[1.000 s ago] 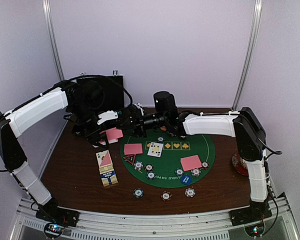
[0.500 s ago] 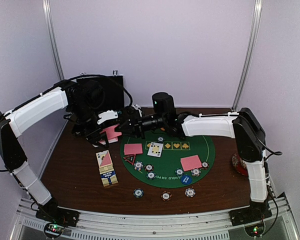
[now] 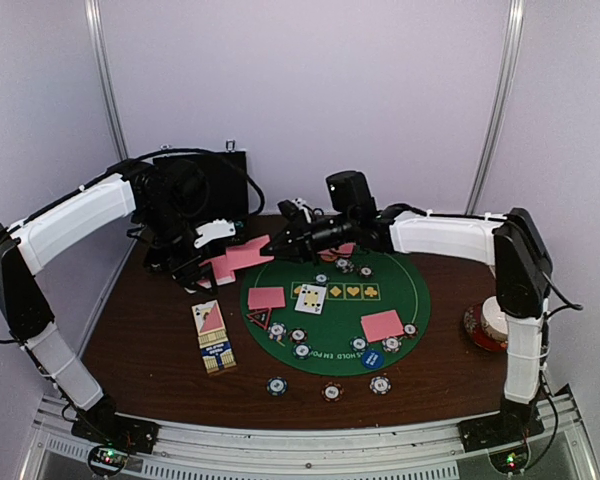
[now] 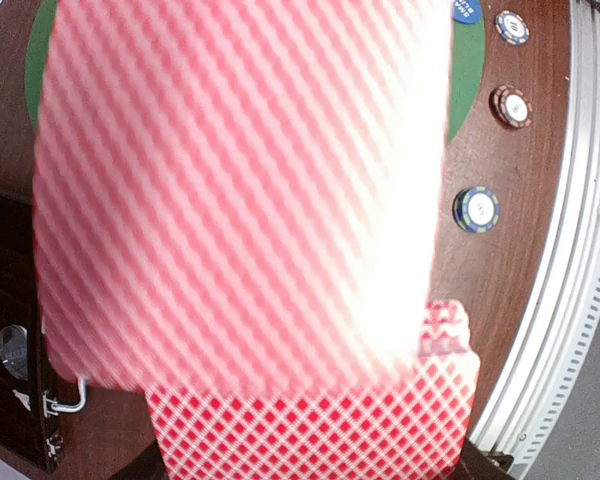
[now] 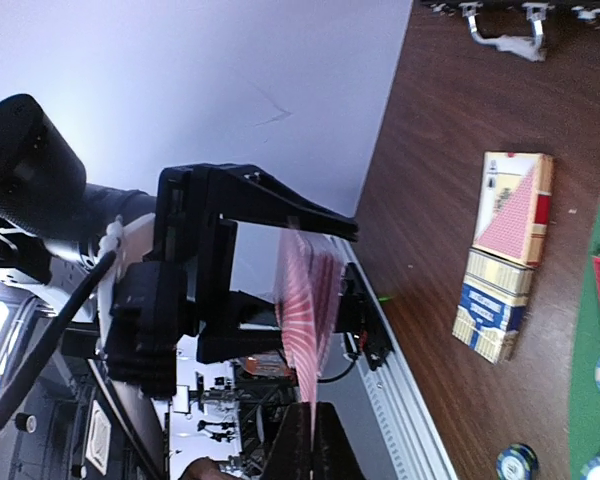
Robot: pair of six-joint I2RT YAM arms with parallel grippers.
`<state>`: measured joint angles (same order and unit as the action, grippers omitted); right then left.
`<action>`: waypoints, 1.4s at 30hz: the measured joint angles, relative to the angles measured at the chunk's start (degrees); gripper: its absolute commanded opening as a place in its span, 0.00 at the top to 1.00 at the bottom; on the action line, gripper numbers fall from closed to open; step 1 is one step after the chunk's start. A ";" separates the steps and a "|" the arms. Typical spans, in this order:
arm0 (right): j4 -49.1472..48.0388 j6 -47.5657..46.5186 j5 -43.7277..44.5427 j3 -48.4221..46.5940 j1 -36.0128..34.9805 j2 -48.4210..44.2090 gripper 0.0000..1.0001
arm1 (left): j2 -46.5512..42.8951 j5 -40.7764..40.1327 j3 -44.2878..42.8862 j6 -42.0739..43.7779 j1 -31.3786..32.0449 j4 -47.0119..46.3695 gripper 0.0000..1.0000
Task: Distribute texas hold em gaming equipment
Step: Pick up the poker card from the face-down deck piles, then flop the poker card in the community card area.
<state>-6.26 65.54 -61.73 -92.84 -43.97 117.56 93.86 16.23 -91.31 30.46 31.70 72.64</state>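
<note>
Left gripper (image 3: 202,262) is over the left rear of the table (image 3: 150,340). Its jaws are fairly wide, clamped on a deck (image 4: 310,440) of pink-backed cards. In its own wrist view only the lower part of the deck is sharp, and the jaws are cut off at the bottom edge.

Right gripper (image 3: 282,240) reaches in from the right, jaws closed on a single card (image 3: 248,254). The card's other end overlaps the deck; I cannot tell if they touch. This card fills most of the left wrist view as a pink blur and hides much of the green mat (image 3: 410,290). In the right wrist view it is edge-on, its face unreadable.

On the mat lie three face-down cards (image 3: 267,297), a face-up card (image 3: 310,298) whose rank is too small to read, and a blue button (image 3: 371,358). Chips (image 3: 331,392) sit along the near rim and on the bare table.

A card box (image 3: 213,335) lies left of the mat. The black case (image 3: 205,180) is mostly hidden behind the left arm. A red-and-white round thing (image 3: 483,325) at the right is half hidden by the right arm and unidentifiable.
</note>
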 measured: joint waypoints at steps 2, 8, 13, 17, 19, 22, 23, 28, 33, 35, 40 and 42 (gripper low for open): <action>8.39 -6.71 0.94 -0.74 2.34 -2.49 1.00 | 0.00 -0.13 0.02 0.00 0.00 0.07 0.94; 42.23 -33.57 15.13 -15.47 6.64 -4.46 1.00 | 0.00 -0.87 0.57 0.00 0.00 0.11 0.94; 58.01 -51.52 38.40 -22.75 3.39 -3.82 1.00 | -0.04 -1.11 0.72 0.00 0.00 0.11 0.95; 62.38 -63.67 61.61 -23.17 -2.91 0.00 1.00 | -0.22 -1.14 1.03 -0.02 0.00 0.22 0.95; 61.99 -68.43 71.25 -21.79 -5.55 2.54 1.00 | -0.28 -1.14 1.03 -0.02 0.00 0.33 0.95; 60.02 -74.42 82.58 -17.64 -8.96 5.51 1.00 | -0.44 -1.11 1.03 -0.02 0.00 0.42 0.95; 58.38 -76.70 86.53 -15.45 -9.88 6.29 1.00 | -0.50 -1.09 1.03 -0.02 0.00 0.46 0.95; 52.72 -83.71 97.39 -10.86 -12.17 9.20 1.00 | -0.57 -1.05 1.03 -0.02 0.00 0.76 0.95; 47.41 -87.82 102.77 -8.55 -13.70 11.08 0.97 | -0.57 -1.05 1.03 0.00 0.00 0.81 0.96; 46.12 -88.39 103.69 -7.76 -14.29 12.02 0.83 | -0.57 -1.07 1.03 0.00 0.00 0.83 0.96; 45.64 -87.69 103.51 -6.43 -15.06 13.14 0.33 | -0.57 -1.05 1.01 0.00 0.00 0.85 0.96; 45.38 -87.49 103.34 -6.08 -15.17 13.11 0.19 | -0.57 -1.05 0.96 0.00 0.00 0.90 0.96</action>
<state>39.11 -21.96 41.60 -98.91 -59.13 130.67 93.30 15.18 -90.35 30.46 31.70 73.54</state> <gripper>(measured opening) 0.632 0.656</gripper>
